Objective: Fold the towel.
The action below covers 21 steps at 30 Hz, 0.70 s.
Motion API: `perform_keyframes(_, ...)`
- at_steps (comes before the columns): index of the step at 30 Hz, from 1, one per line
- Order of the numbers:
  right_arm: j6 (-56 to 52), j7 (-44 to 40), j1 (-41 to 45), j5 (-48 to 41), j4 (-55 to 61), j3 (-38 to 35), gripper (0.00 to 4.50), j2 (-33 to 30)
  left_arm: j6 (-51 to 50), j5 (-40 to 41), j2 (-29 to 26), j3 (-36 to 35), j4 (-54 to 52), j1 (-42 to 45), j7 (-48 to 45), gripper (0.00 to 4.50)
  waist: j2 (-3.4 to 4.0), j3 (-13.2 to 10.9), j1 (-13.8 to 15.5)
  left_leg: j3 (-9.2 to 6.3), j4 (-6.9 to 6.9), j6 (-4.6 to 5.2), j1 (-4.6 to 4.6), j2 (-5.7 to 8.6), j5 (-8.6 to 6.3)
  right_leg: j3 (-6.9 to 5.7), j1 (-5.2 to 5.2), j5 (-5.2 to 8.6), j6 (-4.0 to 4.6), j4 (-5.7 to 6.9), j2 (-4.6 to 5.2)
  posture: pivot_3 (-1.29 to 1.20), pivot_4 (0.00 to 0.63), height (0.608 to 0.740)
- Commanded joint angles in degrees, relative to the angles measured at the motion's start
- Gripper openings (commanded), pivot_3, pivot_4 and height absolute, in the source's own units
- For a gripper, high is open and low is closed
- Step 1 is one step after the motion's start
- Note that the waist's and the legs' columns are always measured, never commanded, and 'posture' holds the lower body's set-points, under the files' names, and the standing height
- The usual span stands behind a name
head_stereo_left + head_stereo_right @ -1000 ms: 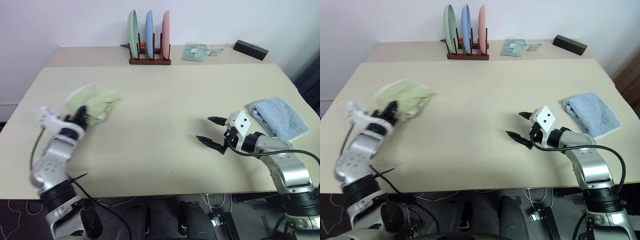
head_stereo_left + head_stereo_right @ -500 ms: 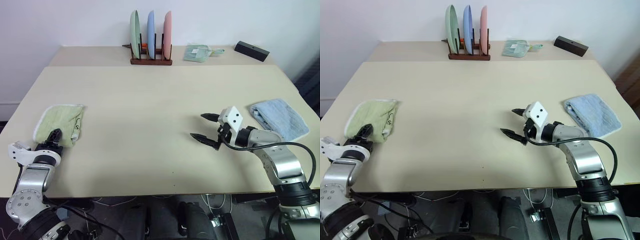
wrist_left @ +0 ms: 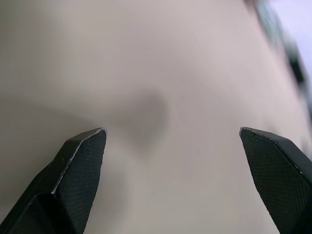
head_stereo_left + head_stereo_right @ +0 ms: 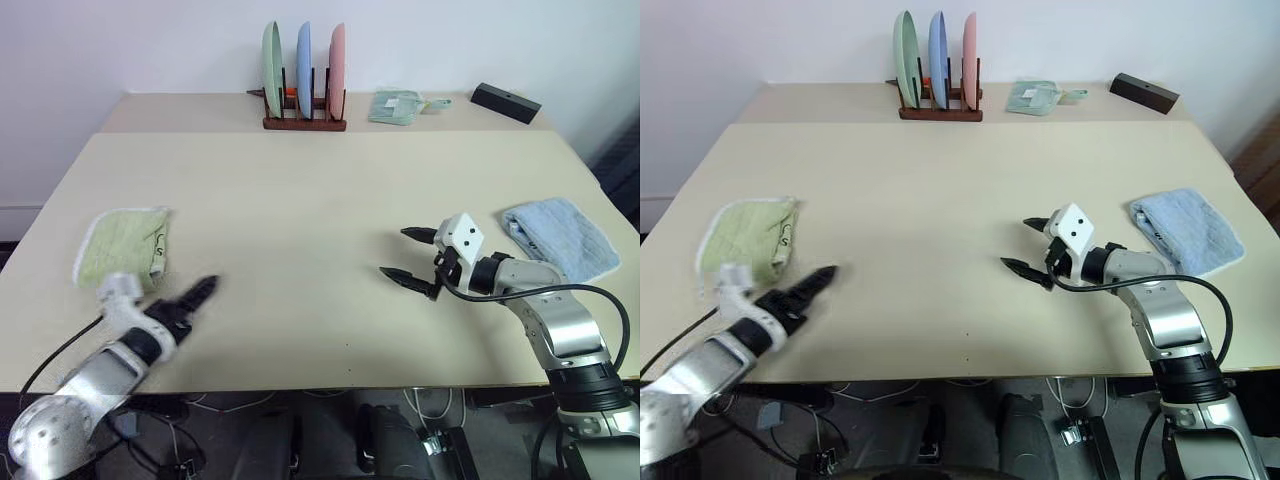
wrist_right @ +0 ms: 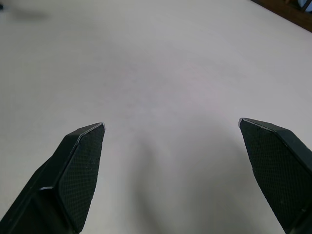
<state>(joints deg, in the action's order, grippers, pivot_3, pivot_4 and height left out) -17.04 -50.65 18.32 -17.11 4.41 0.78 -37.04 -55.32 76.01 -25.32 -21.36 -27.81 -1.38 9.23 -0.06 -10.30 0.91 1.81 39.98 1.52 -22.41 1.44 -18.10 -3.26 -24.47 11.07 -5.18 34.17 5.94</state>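
The light green terry towel [image 4: 124,246] lay folded near the tabletop's [image 4: 320,190] left edge. Both the left gripper [image 4: 197,294] and right gripper [image 4: 412,256] had jaws spread, empty. Soft, light and limp, it seemed best pinched at a stitched corner.

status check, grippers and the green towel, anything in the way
Left gripper open, empty, beside the towel. Right gripper open, empty, over bare table. Towel lies folded at the table's left edge. Nothing in the way.
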Motion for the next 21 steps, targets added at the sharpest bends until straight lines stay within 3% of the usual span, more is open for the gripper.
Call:
perform_keyframes(1, 0.2, 2.0, 0.8, -1.0, -0.2, -2.9, 4.50, 0.9, 13.2, -24.5, -7.4, 12.2, 0.8, 8.9, -11.6, 4.47, 0.00, 0.0, -0.1, 0.01, 0.00, -0.01, 0.00, 0.00, 0.01, 0.00, -0.01, 0.00, 0.01, 0.01, -0.03, 0.00, 0.150, 0.737)
perform_keyframes(9, -0.5, 3.5, 1.2, -1.9, -3.7, -6.1, 4.50, 1.1, 30.7, -47.9, -9.3, 25.7, 13.1, 16.4, -27.9, 4.47, 0.15, 0.1, -0.3, 0.32, -0.18, 0.05, 0.01, -0.06, 0.01, 0.07, -0.13, -0.05, -0.10, -0.10, -0.10, 0.00, 0.150, 0.737)
perform_keyframes(21, -0.5, 2.6, 2.0, -2.5, -5.8, -8.9, 4.50, -1.6, 35.8, -53.3, -6.7, 21.5, 21.9, 19.3, -36.3, 4.47, 0.13, 0.0, -0.2, 0.29, -0.06, 0.41, 0.00, -0.14, -0.18, 0.04, -0.11, -0.13, -0.26, -0.03, -0.09, 0.00, 0.150, 0.737)
